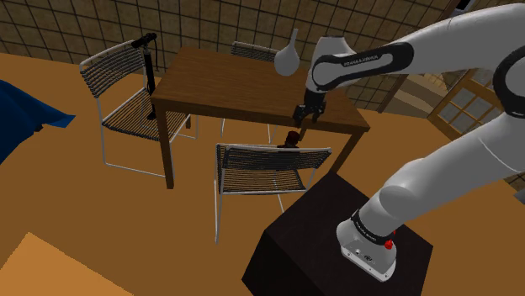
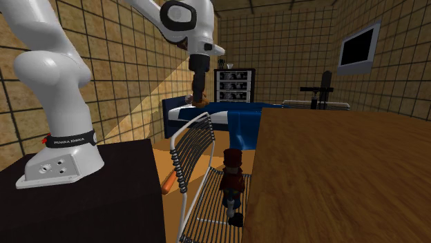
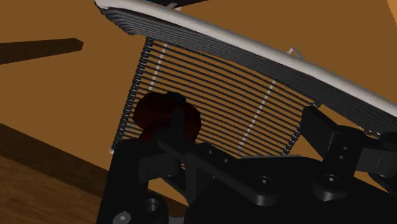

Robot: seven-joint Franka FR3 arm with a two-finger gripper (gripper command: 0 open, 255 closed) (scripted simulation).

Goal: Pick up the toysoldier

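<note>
- Currently, claw (image 1: 307, 113): released, fingers apart, holding nothing, poised above the chair.
- Toy soldier (image 2: 233, 183): dark red hat and coat, upright on the wire seat (image 2: 207, 224). It sits between the chair back (image 2: 193, 155) and the table (image 2: 331, 179) edge, at 7 o'clock of the claw in the shoulder view.
- Method, as judged:
  - drop straight into that gap;
  - put one finger on each side of the body, below the hat;
  - close gently, because a slim figure on wire may tip.
- Obstructions: chair-back rim just beside the figure; table edge close on the other side.
- Surroundings:
  - vase (image 1: 289, 57) on the table, 11 o'clock of the claw;
  - second chair (image 1: 126, 92) at 9 o'clock;
  - blue bed (image 2: 238, 114), shelf (image 2: 233, 84) and wall screen (image 2: 359, 47).
</note>
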